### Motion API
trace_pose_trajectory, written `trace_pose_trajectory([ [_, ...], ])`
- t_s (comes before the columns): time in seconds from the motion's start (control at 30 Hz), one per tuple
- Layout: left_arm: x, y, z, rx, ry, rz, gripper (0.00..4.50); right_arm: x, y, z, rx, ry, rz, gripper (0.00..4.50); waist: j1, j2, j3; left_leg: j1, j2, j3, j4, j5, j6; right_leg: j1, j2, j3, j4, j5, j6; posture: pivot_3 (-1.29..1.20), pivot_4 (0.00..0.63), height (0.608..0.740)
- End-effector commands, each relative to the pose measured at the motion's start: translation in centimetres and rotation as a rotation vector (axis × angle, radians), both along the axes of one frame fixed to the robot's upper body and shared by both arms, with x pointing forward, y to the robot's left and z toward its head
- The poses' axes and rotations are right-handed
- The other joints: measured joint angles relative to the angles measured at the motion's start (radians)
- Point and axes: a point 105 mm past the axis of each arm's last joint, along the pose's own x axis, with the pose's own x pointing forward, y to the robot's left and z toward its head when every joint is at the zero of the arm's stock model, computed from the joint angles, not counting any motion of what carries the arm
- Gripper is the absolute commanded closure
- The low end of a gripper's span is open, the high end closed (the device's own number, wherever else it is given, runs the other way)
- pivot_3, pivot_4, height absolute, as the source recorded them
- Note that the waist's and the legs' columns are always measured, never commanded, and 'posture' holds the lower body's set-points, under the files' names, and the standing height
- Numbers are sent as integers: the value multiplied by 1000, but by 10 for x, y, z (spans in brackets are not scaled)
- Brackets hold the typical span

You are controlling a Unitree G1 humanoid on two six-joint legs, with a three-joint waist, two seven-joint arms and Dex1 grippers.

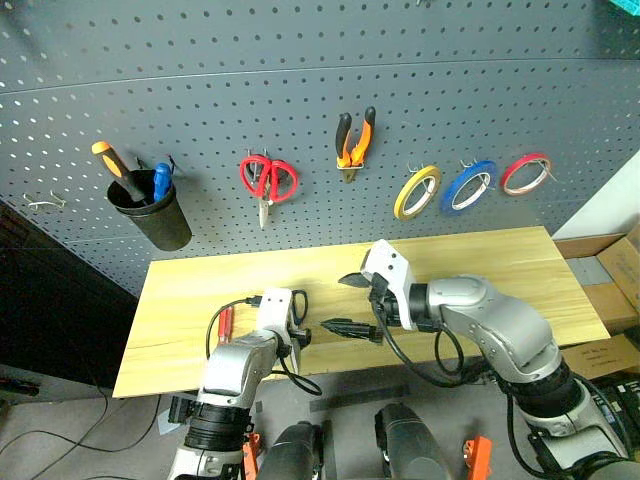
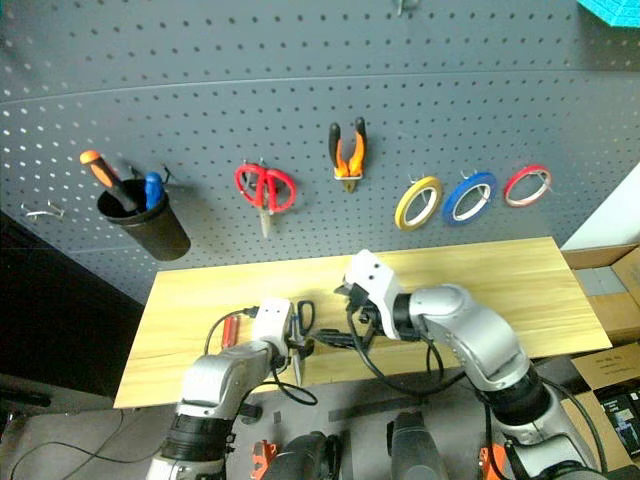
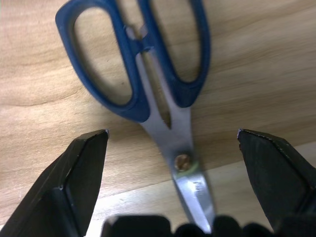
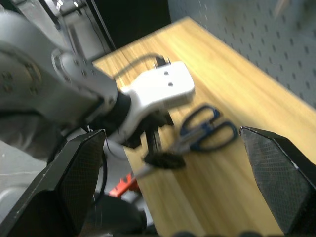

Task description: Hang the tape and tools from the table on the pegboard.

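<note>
On the pegboard [image 1: 320,120] behind the table [image 1: 480,275], from left to right, hang a cup [image 1: 152,212] holding two screwdrivers [image 1: 112,165], a pair of scissors [image 1: 267,180], the pliers [image 1: 354,140] and three tape rings [image 1: 472,186] side by side. On the table's near left part lies a second pair of scissors [image 3: 148,74], handles toward the pegboard and blades toward the near edge, with another screwdriver [image 1: 226,322] lying just left of it. The left gripper [image 1: 296,338] sits over these scissors with a finger either side of the blades, and the right gripper [image 1: 350,305] hangs just to their right above the table.
</note>
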Motion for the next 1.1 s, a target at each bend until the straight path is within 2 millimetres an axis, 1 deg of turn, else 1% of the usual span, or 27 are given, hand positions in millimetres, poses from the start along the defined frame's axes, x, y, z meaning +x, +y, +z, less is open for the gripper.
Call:
trace_pose_trajectory([
  [0.03,3,8,1,25,-6,45,0,5,-11,3,-25,-45,-40,15,0,-1,1,0,0,0,0,0,0,0,0,0,0,0,0,-249,224,740],
  [0.1,0,8,-2,13,6,59,0,11,-27,0,-64,-54,-82,15,3,-2,1,0,0,0,0,0,0,0,0,0,0,0,0,-250,224,740],
  [0.13,-1,7,-4,-1,15,66,183,14,-35,-1,-88,-64,-99,1,4,-3,2,0,0,0,0,0,0,1,-1,-1,-1,0,0,-254,224,740],
  [0.2,-3,6,-6,-22,27,77,621,16,-43,-1,-108,-75,-111,0,5,-3,2,0,-1,0,0,0,1,1,-1,-1,-2,0,0,-256,224,740],
  [0.27,-5,6,-8,-28,30,87,1233,16,-47,0,-111,-79,-117,0,4,-3,2,0,0,1,0,0,1,1,-1,-1,-2,0,0,-260,225,740],
  [0.33,-6,6,-9,-31,37,100,2044,16,-50,1,-113,-80,-121,0,5,-3,2,0,0,1,0,0,1,1,-1,-1,-2,0,0,-262,225,740],
  [0.5,-4,9,-13,-46,42,111,3812,15,-55,1,-121,-80,-135,0,5,-3,2,0,0,1,0,0,1,2,-1,-1,-3,0,0,-267,223,740],
  [0.67,0,13,-6,-136,1,104,3899,13,-59,2,-121,-80,-146,0,5,-3,2,1,0,0,0,0,1,3,-1,-2,-3,0,1,-269,221,740],
  [0.8,1,19,10,-255,-63,110,3929,14,-62,6,-116,-101,-160,0,4,-4,2,0,0,0,0,-1,1,2,-1,-2,-4,0,0,-268,223,740],
  [0.9,0,23,27,-294,-130,36,3979,16,-64,12,-104,-117,-173,0,4,-6,4,-1,0,0,0,-1,1,2,-1,-3,-4,0,0,-263,224,740],
  [0.97,-3,24,45,-359,-200,-26,4036,15,-65,20,-88,-140,-170,0,4,-6,4,-1,0,0,0,-1,1,2,-1,-3,-4,0,0,-263,224,740],
  [1.03,-7,25,62,-372,-281,-110,4075,14,-67,27,-70,-163,-170,0,4,-6,4,-1,0,0,-1,-1,1,2,-1,-3,-5,0,0,-254,223,740],
  [1.1,-16,26,85,-364,-385,-229,4246,16,-70,38,-44,-209,-188,0,5,-6,5,-1,1,0,-2,-1,1,2,-1,-3,-7,0,0,-250,223,740],
])
